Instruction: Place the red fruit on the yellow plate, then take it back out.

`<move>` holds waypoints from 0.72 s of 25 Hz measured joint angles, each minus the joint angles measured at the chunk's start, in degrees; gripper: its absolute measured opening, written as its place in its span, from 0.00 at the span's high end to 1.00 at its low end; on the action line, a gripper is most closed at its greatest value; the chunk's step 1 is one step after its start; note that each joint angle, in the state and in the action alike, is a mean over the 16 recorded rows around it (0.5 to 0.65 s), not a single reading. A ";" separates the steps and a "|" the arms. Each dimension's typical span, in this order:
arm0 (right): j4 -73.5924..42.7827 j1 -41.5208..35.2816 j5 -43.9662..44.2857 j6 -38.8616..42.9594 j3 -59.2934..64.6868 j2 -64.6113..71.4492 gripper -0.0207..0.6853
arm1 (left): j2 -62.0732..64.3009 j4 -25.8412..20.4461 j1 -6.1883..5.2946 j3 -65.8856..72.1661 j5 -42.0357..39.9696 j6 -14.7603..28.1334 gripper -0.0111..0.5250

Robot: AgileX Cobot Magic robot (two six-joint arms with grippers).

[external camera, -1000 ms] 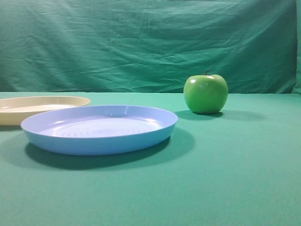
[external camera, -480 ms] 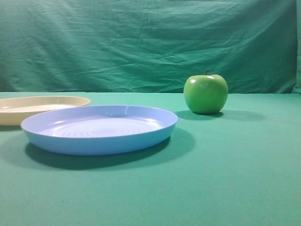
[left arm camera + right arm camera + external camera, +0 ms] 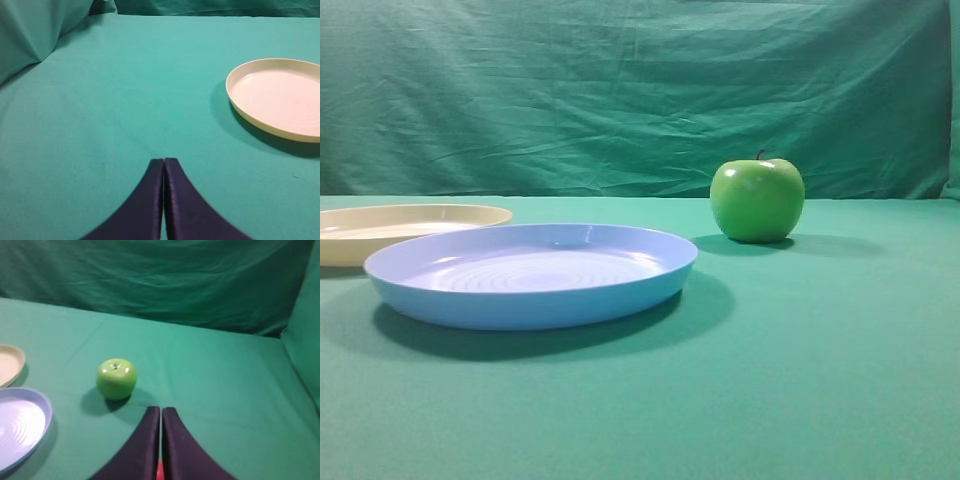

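The yellow plate (image 3: 380, 243) lies empty at the far left, partly behind a blue plate; the left wrist view shows it (image 3: 280, 100) to the right and ahead of my left gripper (image 3: 164, 160), which is shut on nothing above bare cloth. My right gripper (image 3: 161, 408) is shut too, short of a green apple. The red fruit is not plainly in view. A thin red strip (image 3: 160, 471) shows through the slit between the right fingers at the bottom edge, and I cannot tell what it is. Neither arm appears in the exterior view.
A light blue plate (image 3: 520, 305) with a ringed bottom sits front left, also seen at the lower left of the right wrist view (image 3: 20, 425). A shiny green apple (image 3: 757, 200) stands behind and to its right. Green cloth covers the table and hangs behind it.
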 joint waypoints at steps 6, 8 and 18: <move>-0.93 -3.66 -8.64 0.04 10.50 -5.19 0.97 | 0.00 0.00 0.00 0.00 0.00 0.00 0.98; -1.26 -4.27 -10.77 0.18 13.87 -6.69 0.97 | 0.00 0.00 0.00 0.00 0.00 0.00 0.98; -2.51 -4.77 -14.99 2.42 24.55 -9.17 0.97 | 0.00 0.00 0.00 0.00 0.00 0.00 0.98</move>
